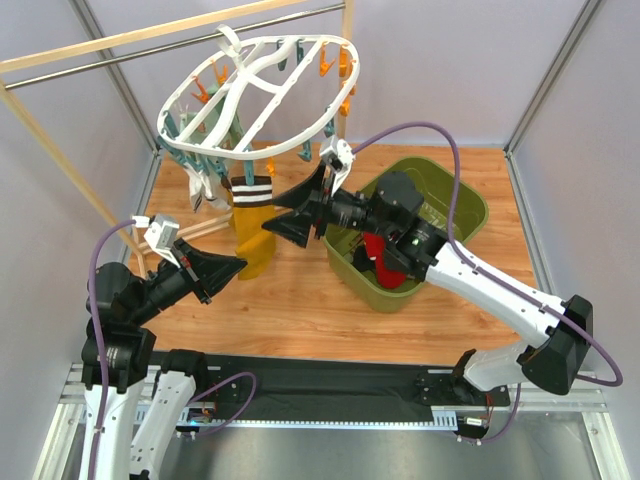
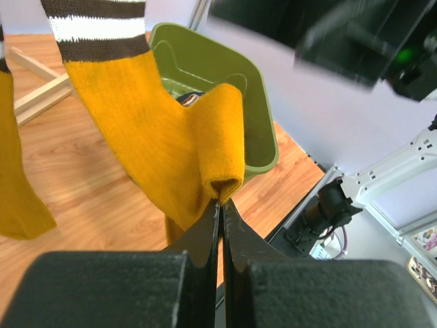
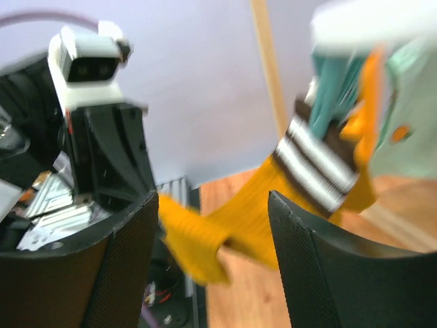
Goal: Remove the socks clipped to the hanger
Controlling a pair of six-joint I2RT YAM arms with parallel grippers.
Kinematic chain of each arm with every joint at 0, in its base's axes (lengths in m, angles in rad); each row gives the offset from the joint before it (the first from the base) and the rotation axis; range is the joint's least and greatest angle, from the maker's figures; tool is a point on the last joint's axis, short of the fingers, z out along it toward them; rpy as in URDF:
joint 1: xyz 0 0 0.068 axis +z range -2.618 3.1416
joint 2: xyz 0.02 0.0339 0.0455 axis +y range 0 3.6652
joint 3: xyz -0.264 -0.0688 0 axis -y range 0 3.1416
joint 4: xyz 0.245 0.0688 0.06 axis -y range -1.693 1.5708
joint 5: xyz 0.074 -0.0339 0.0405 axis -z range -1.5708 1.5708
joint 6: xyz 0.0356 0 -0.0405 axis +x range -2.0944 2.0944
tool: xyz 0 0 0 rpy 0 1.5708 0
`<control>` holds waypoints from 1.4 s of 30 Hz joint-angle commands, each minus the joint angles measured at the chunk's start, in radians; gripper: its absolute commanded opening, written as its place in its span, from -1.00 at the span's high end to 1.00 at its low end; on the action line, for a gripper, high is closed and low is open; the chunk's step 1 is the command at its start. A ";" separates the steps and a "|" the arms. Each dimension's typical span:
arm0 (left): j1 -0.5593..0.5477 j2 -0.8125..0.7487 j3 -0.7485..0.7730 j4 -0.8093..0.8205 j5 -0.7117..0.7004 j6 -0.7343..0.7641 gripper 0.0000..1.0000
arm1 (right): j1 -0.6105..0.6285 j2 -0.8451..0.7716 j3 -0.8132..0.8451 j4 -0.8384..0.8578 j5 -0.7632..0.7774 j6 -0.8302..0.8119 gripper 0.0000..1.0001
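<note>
Since the L wrist cam looks straight along its own fingers, I start there. The L gripper (image 2: 220,205) is fully closed, its tips pinching a folded bit at the low end of the mustard sock (image 2: 136,123), w/ fabric bunched just above the tips. From the top cam that gripper is only a dark wedge meeting the sock's lower edge, and the pinch itself doesn't read.

The R gripper (image 1: 270,217) sits higher on the same sock w/ jaws spread, one finger above the other. Its tips are at the sock's right side, just under the brown/white striped cuff (image 1: 252,190). On the R wrist cam the sock shows in the gap between the two black fingers (image 3: 130,260) w/ nothing clamped. That pic is motion-blurred, so I can't tell if either pad touches fabric.

The cuff is up at a teal clip (image 3: 334,96) on the hanger (image 1: 243,88), a white oval that hangs tilted w/ its hook at the wood-and-metal rail (image 1: 120,41).

Other socks:
- A 2nd mustard one (image 2: 17,191) is cut off at the L wrist cam's left edge.
- Pale ones (image 1: 205,190) hang at the hanger's left side.
- A red one (image 1: 375,250) lies in the green bin (image 1: 462,196), mostly hidden by the R arm.

The L wrist cam sees into the bin, but what's inside is too small to name.
</note>
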State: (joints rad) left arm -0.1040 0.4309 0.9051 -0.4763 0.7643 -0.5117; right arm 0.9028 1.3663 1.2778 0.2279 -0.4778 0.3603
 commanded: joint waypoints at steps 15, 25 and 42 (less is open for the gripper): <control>-0.003 0.068 0.063 0.030 0.184 0.002 1.00 | -0.076 0.280 0.330 0.111 -0.187 0.016 -0.31; -0.005 0.068 0.078 -0.004 0.161 0.013 1.00 | -0.081 0.315 0.309 0.139 -0.099 0.038 -0.41; -0.005 0.083 0.118 -0.101 0.075 0.064 1.00 | -0.054 0.126 0.029 0.297 0.087 0.173 0.00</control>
State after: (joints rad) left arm -0.1051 0.5098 0.9844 -0.5652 0.8513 -0.4641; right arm 0.8433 1.5410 1.3350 0.4339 -0.4603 0.4961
